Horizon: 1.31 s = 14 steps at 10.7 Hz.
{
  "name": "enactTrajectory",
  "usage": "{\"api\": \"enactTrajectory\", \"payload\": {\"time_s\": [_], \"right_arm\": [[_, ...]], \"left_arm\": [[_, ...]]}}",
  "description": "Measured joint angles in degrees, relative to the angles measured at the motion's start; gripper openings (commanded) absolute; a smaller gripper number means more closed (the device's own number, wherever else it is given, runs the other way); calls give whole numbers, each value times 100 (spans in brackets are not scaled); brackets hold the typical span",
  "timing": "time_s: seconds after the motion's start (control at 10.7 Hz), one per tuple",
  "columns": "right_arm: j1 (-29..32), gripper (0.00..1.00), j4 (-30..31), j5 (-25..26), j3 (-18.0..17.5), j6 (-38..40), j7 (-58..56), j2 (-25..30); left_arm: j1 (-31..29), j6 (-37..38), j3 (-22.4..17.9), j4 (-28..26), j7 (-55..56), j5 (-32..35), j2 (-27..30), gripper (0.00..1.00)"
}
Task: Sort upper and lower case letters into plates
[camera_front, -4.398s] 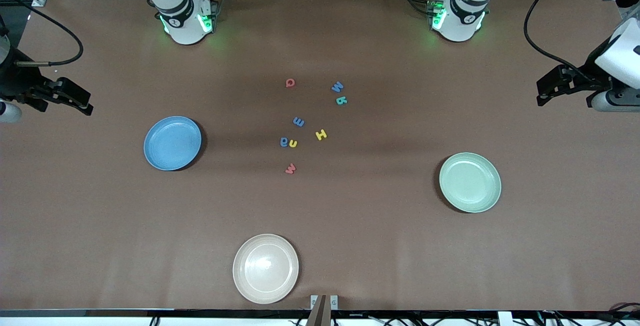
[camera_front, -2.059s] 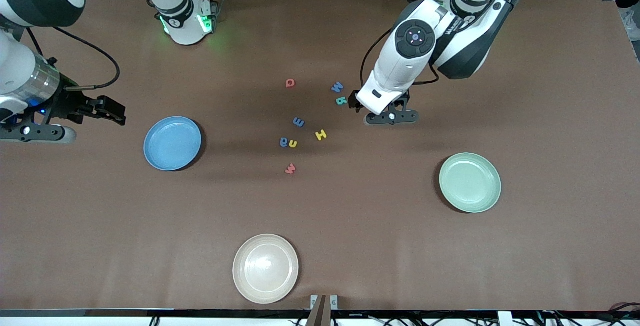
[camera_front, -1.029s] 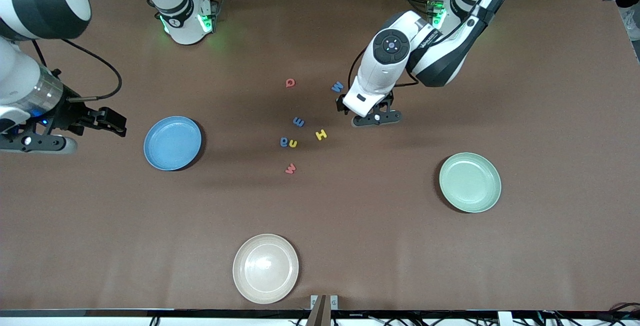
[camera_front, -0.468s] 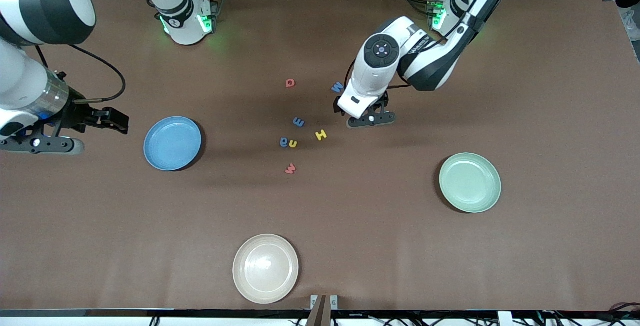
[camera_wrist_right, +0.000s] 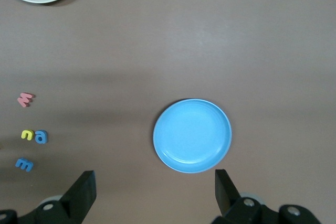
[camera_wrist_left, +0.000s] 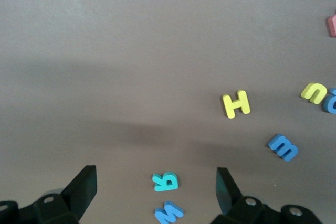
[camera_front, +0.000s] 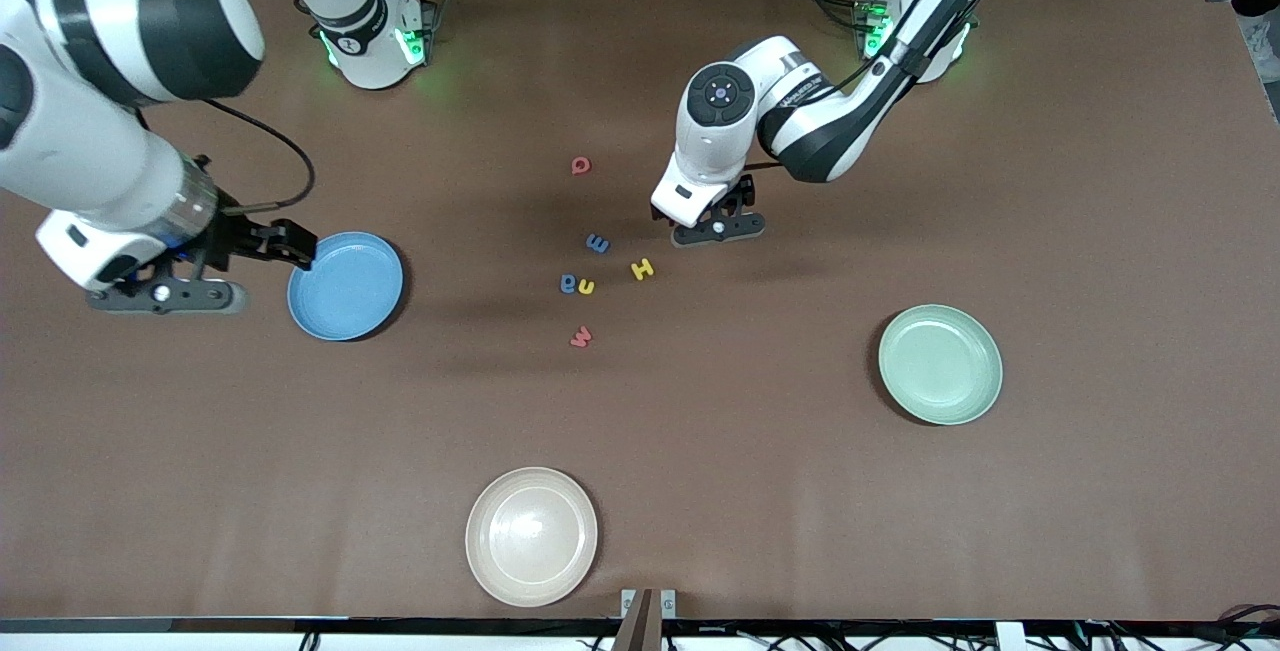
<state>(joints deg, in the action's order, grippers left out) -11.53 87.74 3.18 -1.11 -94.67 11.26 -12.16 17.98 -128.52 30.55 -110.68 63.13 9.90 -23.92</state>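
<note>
**A:** Which tool is nearer the letters?

**B:** The left tool [camera_front: 690, 216], jaws wide and empty, hangs over the bench [camera_front: 1100, 491] above the teal letter [camera_wrist_left: 166, 182], which lies between its fingers [camera_wrist_left: 79, 190] in the left wrist view. A blue M [camera_wrist_left: 169, 213] sits just beside it.

**A:** And the right tool?

**B:** The right tool [camera_front: 285, 243], also wide and empty, is at the blue plate [camera_front: 345, 286]'s rim, well apart from the letters.

**A:** How does the teal letter look?

**B:** Tiny, chunky, flat on the bench. The mint plate [camera_front: 940, 364] is empty.
</note>
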Motion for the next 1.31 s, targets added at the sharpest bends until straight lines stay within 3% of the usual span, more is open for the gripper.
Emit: {"api": "enactTrajectory", "payload": {"time_s": [0.28, 0.75, 1.31], "right_arm": [[-12, 100, 2, 0, -131, -103, 221, -106], [-56, 100, 257, -3, -547, -509, 1022, -339], [-285, 100, 290, -5, -966, -1498, 2344, -1076]], "left_arm": [[123, -177, 7, -18, 471, 471, -245, 100], [228, -226, 10, -18, 578, 489, -316, 100], [282, -266, 10, -24, 632, 504, -407, 100]]}}
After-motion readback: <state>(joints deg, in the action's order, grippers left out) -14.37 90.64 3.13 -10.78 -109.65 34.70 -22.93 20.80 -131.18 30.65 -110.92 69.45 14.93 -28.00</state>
